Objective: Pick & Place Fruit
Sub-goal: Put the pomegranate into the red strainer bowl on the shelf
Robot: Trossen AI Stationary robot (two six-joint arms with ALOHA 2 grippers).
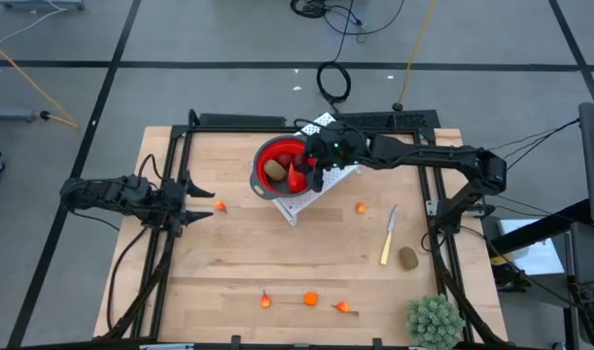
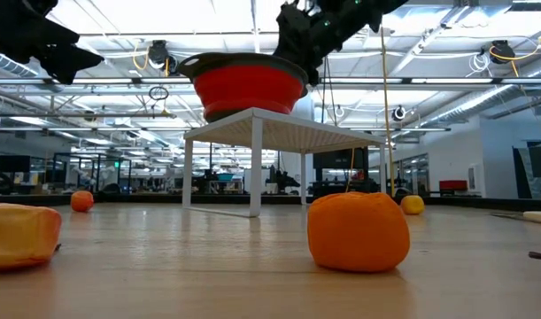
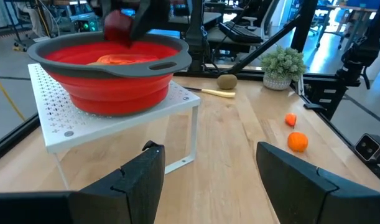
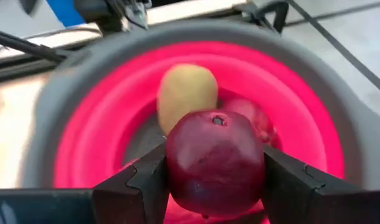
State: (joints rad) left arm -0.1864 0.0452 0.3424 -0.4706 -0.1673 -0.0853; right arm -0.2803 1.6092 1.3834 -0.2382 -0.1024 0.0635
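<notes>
Hanging over the red collapsible bowl with the grey rim (image 1: 277,167), the right claw (image 4: 214,180) was clamped on a dark red toy apple (image 4: 214,163), its two dark fingers (image 4: 135,186) pressed against either side of the fruit, which sat above the bowl's inside. In the right wrist view a pale olive-brown oval fruit (image 4: 186,92) lay in the bowl behind the apple, with another red piece (image 4: 255,115) just beside it. The bowl stood on a small white perforated metal stand (image 1: 311,194) in the upper middle of the high view, on the light wooden worktop (image 1: 248,253). The left claw (image 1: 201,205) waited at the left of the high view, its fingers (image 3: 137,180) standing apart with nothing between them, pointing toward the stand. A tiny orange fruit (image 1: 220,205) lay just to the right of its tips. Another tiny orange piece (image 1: 361,207) lay to the right of the stand, near a knife with a pale yellow handle (image 1: 388,236). A second olive-brown oval fruit (image 1: 407,258) rested just beside the knife's lower end, at the right of the frame. Along the lower middle of the high view three small orange pieces lay in a row: one (image 1: 266,299), a rounder one (image 1: 310,298) and a third (image 1: 342,307). A spiky green plant ball (image 1: 435,321) sat in the lower right corner of the worktop.
</notes>
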